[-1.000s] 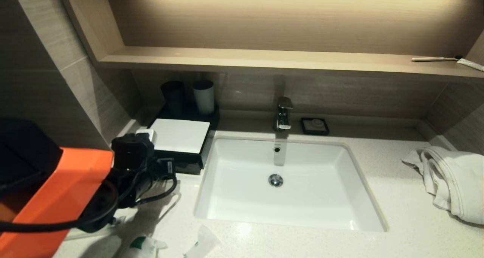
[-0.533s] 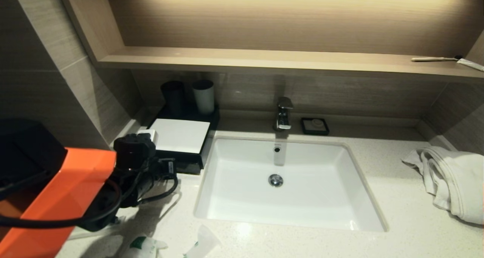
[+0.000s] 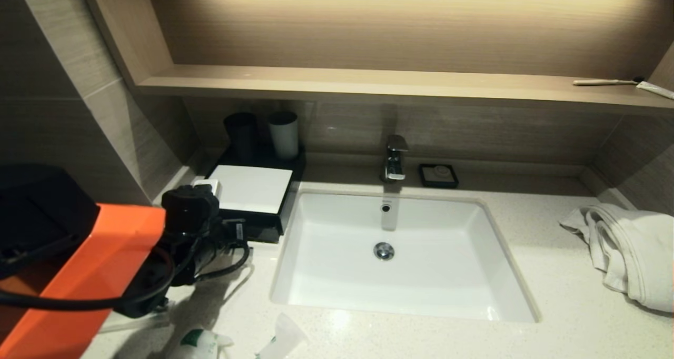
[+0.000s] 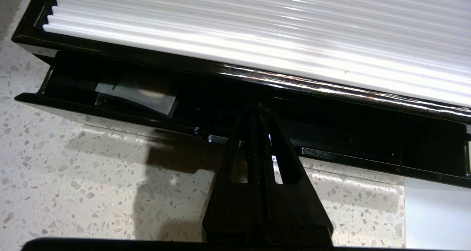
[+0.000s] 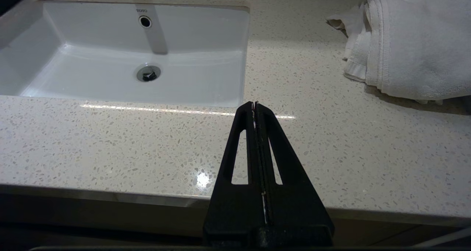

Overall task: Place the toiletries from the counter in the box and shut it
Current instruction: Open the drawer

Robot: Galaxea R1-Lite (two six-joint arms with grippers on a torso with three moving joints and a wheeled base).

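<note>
Over at about nine o'clock from the sink (image 3: 400, 253), the left pincer (image 4: 258, 109) sits right at the front of the box (image 3: 253, 190). Its two fingers are pressed together with nothing between them, and the tips poke just over the front lip of the drawer (image 4: 110, 107), which is pulled out a little way. One packet (image 4: 136, 94) lies inside the dark drawer.

Since a second ago, the left arm has crept a tiny bit toward the box — the box, the sink and the towel (image 3: 632, 253) have not moved.

Two puffy packets (image 3: 202, 343) lie at the near edge of the counter (image 3: 553, 322), around seven o'clock from the sink, and a long slim packet (image 3: 134, 322) pokes out from under the arm, beside them.

The right pincer (image 5: 254, 107) waits near the front edge of the counter at about five o'clock from the sink, fingers together and holding nothing. Bare counter spreads between it and the towel — lots of room there. The box stands close by the sink's left rim.
</note>
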